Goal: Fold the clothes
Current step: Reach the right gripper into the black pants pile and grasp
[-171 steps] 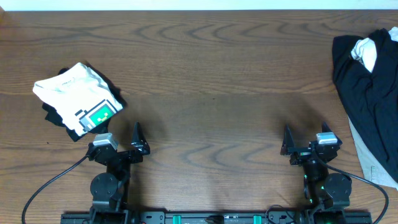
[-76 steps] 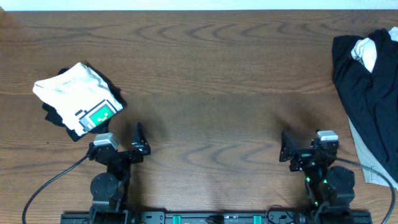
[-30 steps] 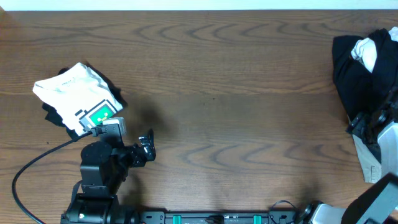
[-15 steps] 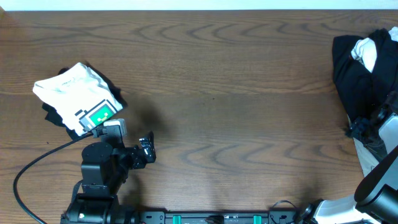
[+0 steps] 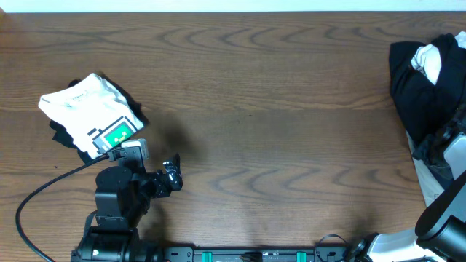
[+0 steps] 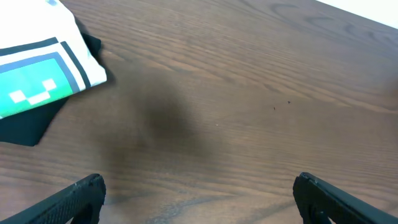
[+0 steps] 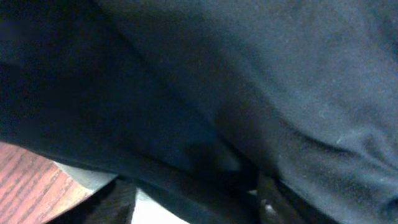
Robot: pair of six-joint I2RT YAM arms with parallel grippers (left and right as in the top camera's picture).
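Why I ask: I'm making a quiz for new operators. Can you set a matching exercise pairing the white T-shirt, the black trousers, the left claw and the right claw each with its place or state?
Column one
1. white T-shirt
2. black trousers
3. left claw
4. right claw

Column two
A. pressed against black fabric
B. heaped at the right edge of the table
C. bundled on the table's left side
D. wide open above bare wood

Pairs: 1-C, 2-B, 3-D, 4-A
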